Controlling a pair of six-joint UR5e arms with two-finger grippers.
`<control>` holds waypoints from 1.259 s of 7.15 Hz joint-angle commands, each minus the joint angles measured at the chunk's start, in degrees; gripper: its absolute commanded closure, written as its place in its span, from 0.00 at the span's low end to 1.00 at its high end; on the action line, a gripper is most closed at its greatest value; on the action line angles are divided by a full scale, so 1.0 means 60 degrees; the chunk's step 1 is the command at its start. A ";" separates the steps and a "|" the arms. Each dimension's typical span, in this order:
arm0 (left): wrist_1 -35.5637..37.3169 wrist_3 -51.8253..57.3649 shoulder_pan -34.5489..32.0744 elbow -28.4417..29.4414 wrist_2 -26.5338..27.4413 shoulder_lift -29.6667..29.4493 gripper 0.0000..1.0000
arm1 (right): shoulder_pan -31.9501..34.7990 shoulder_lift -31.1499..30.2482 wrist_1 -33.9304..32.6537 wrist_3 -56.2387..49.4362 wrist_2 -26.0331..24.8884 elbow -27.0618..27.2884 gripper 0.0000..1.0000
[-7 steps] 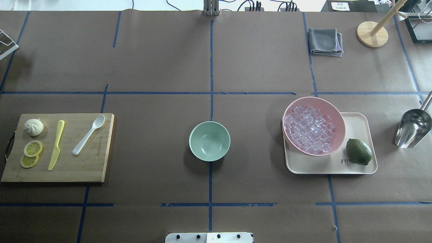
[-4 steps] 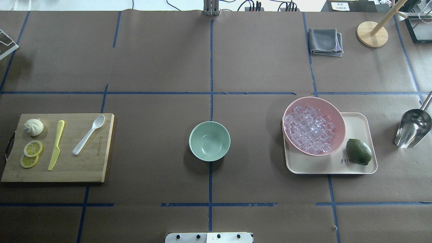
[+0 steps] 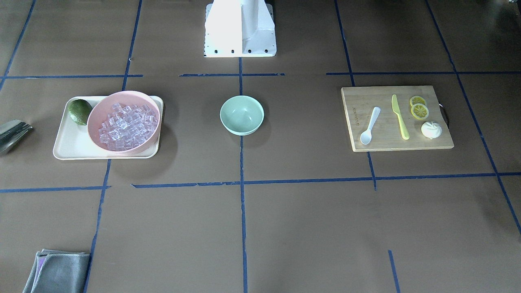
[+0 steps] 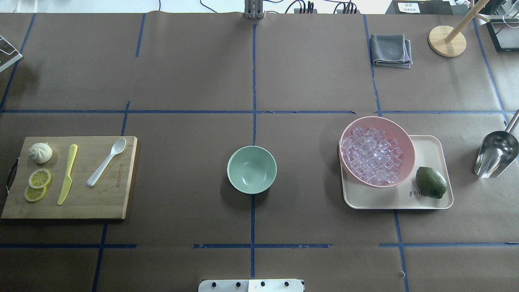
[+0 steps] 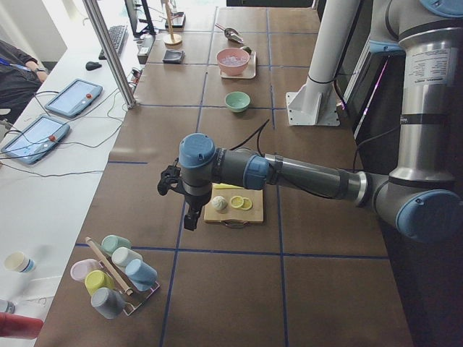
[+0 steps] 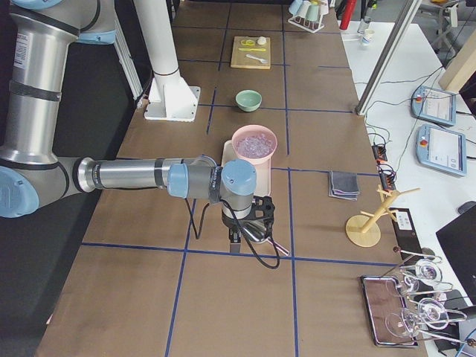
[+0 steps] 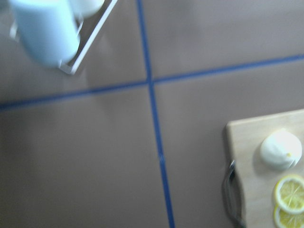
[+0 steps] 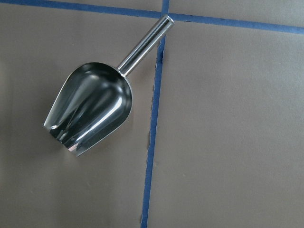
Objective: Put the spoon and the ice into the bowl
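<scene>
Stillness marks the overhead view: spoon, bowl and ice lie exactly where they lay a second ago, and no arm has come into that frame.

The mint-green bowl stands empty at the centre of the frame, on the blue tape line. The ice is heaped in the pink bowl at the right, which sits on the left part of a cream tray, with a lime just beside it at the tray's lower right corner. A metal scoop lies at the right edge, well apart from the tray. A grey cloth and a wooden stand sit in the upper right.

The spoon rests on the cutting board at the left of the frame. The yellow-green knife lies near it on its left, then the lemon slices and a bun.

The spoon's long axis runs diagonally, scoop toward the upper right and handle end toward the lower left.

In the left side view the left gripper hangs near the board's bun end, with a cup rack lower left. In the right side view the right gripper hangs over the scoop. I cannot tell whether either one is released or clenched.
</scene>
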 commanded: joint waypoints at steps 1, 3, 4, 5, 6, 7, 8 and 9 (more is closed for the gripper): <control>-0.0911 0.0066 0.0380 0.0105 -0.0015 -0.0047 0.00 | 0.0010 0.0003 0.0000 0.0004 -0.0001 -0.0020 0.00; -0.2571 -0.0065 0.1913 -0.0042 0.0043 -0.0061 0.00 | 0.0010 0.0003 0.0000 0.0019 0.0014 -0.0020 0.00; -0.3047 -0.0066 0.2806 0.0017 0.0087 -0.0177 0.00 | 0.0010 0.0003 0.0000 0.0019 0.0029 -0.0020 0.00; -0.3051 -0.0037 0.3685 0.0061 0.0116 -0.0569 0.00 | -0.0004 0.0003 0.0000 0.0019 0.0029 -0.0020 0.00; -0.3052 -0.0065 0.4390 0.0061 0.0320 -0.0849 0.00 | 0.0010 0.0003 0.0000 0.0019 0.0029 -0.0006 0.00; -0.3139 -0.0515 0.5064 0.0047 0.0742 -0.0852 0.00 | 0.0010 0.0003 0.0000 0.0019 0.0029 -0.0006 0.00; -0.3531 -0.1303 0.5883 0.0061 0.1138 -0.0866 0.00 | 0.0010 0.0003 0.0000 0.0019 0.0029 -0.0006 0.00; -0.4042 -0.2413 0.6457 -0.0026 0.2070 -0.0837 0.00 | 0.0010 0.0003 0.0000 0.0019 0.0029 -0.0020 0.00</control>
